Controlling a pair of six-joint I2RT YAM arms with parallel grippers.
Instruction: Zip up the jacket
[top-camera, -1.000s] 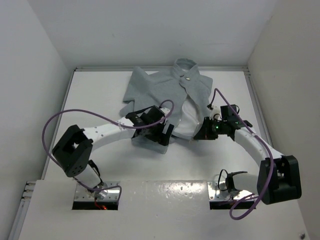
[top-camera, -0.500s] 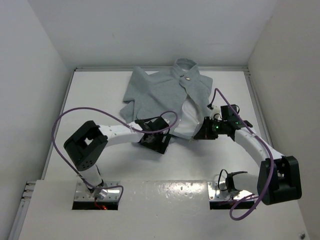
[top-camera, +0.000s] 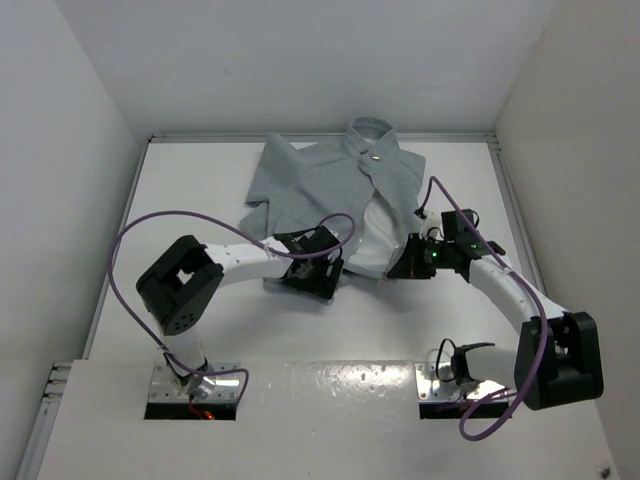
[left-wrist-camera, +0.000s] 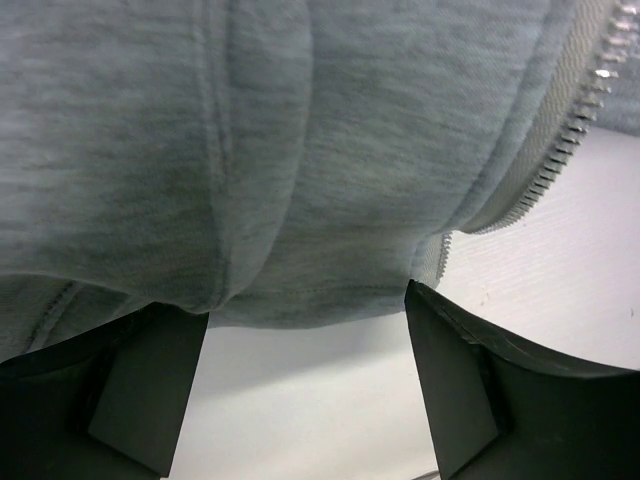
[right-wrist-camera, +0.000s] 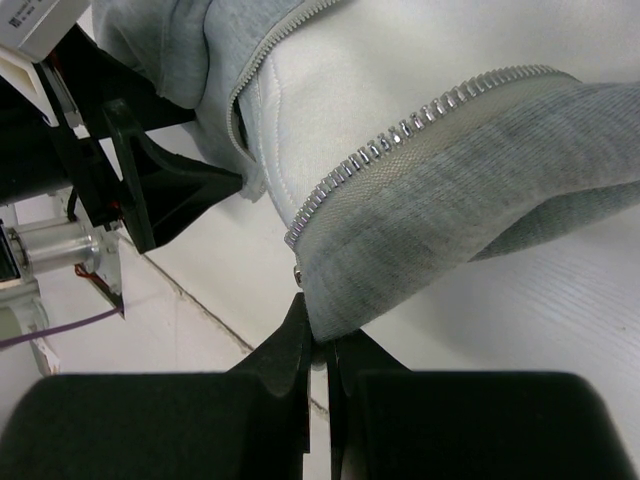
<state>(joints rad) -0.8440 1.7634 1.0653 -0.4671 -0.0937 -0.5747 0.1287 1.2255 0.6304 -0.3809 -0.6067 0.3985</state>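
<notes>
The light grey jacket (top-camera: 320, 180) lies on the table, collar at the far edge, its front open with white lining (top-camera: 375, 235) showing. My left gripper (top-camera: 312, 283) sits at the bottom hem of the jacket's left panel; in the left wrist view its jaws stand wide apart with the grey hem (left-wrist-camera: 300, 200) just beyond them and nothing between. My right gripper (top-camera: 400, 270) is shut on the bottom corner of the right panel (right-wrist-camera: 400, 260), pinching the fabric beside the zipper teeth (right-wrist-camera: 420, 115).
The white table (top-camera: 200, 200) is bounded by white walls at the left, right and back. A raised white ledge (top-camera: 330, 385) with the arm bases runs along the near edge. Purple cables (top-camera: 130, 240) loop over each arm.
My left arm's elbow has shifted inward toward the jacket and its gripper has settled lower at the jacket's bottom hem. The right arm and its grip have not moved.
</notes>
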